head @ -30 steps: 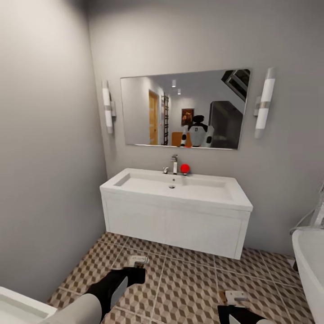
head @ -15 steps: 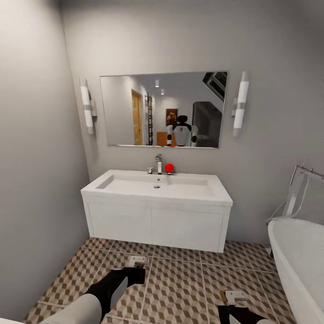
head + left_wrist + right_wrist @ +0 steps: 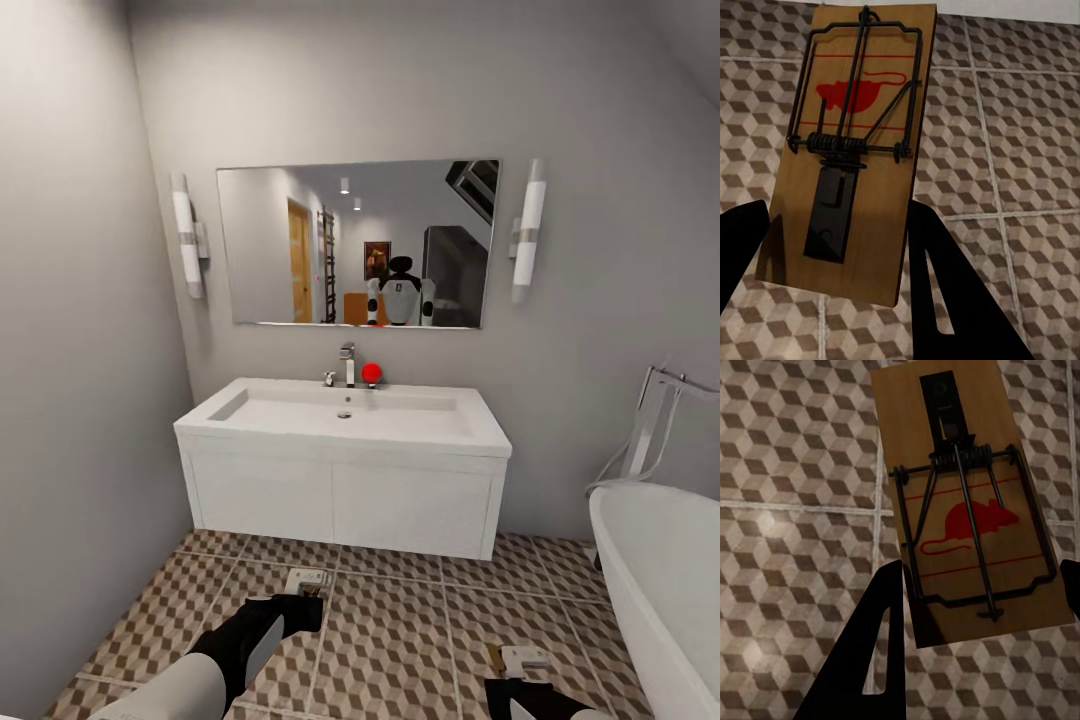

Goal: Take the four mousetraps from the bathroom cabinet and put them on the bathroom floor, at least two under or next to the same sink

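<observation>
Left end effector [image 3: 832,247]: fingers clamped on the edges of one mousetrap [image 3: 851,142], board held flat above the bathroom floor [image 3: 1020,150], wire and red mouse print facing the camera.

Right end effector [image 3: 979,637]: likewise closed on a second mousetrap [image 3: 964,502], carried clear of the tiles.

Bathroom sink [image 3: 345,415]: on a white vanity, directly ahead. Both traps are held low, apparently for setting down beside it.

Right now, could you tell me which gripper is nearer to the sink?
Left. The left gripper holds a mousetrap over the floor just in front of the sink. The right gripper holds its mousetrap farther back, off toward the bathtub.
</observation>
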### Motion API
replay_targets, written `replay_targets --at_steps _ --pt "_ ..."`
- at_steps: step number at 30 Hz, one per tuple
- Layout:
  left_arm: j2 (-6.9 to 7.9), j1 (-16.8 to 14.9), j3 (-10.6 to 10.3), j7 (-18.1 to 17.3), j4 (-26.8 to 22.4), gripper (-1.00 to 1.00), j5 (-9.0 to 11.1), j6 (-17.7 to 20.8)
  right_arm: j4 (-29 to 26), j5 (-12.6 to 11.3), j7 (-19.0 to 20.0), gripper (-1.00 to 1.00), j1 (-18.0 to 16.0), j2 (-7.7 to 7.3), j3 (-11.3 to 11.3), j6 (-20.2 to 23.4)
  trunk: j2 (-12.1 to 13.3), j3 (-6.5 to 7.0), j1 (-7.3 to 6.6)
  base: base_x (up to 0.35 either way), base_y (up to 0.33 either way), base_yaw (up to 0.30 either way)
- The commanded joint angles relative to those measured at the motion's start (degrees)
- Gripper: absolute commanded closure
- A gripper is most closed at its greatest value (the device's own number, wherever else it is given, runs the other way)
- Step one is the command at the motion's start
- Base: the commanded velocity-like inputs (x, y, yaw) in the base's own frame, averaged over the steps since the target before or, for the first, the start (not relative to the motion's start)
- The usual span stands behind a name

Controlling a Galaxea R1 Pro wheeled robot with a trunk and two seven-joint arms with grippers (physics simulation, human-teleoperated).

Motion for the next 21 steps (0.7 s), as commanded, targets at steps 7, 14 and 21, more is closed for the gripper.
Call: replay_targets --at_steps 7,14,21 --pt "0.04 0.0 -0.3 0.0 -0.1 1.0 0.6 0.3 0.1 0.4 -0.2 1.0 -0.1 0.0 -0.4 0.3 0.0 -0.07 0.0 0.003 0.0 -0.001" --pt "0.11 0.0 -0.4 0.0 0.0 1.0 0.7 0.3 0.1 0.5 -0.2 1.0 -0.1 0.15 -0.4 0.3 0.0 -0.07 0.0 0.177 0.0 0.0" --pt "0.13 0.0 -0.4 0.0 0.0 1.0 0.8 0.4 0.1 0.5 -0.2 1.0 -0.1 0.17 -0.4 0.3 0.0 -0.07 0.0 0.306 0.0 0.0"
